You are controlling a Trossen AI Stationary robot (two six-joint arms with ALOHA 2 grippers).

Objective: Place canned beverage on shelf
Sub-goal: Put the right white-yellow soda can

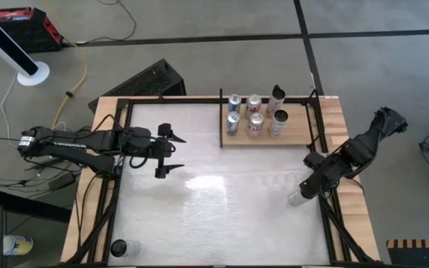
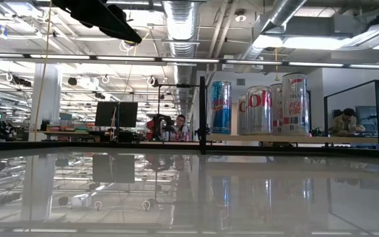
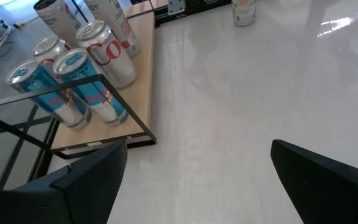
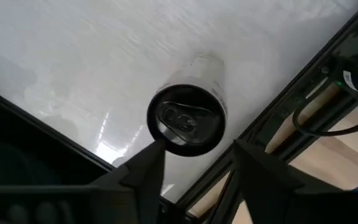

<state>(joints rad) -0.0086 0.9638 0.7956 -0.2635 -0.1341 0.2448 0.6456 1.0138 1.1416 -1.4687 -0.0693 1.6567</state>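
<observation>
In the high view the right tool is above a pale upright can near the whitish tabletop's right rail, well apart from the tan wood shelf — the left tool waits, spread wide. In the right wrist view the fingers are open and hold nothing; a closing off-centre could tip the can.

Overhead view straight down, low view level across table, both showing shelf, wrist views close.
</observation>
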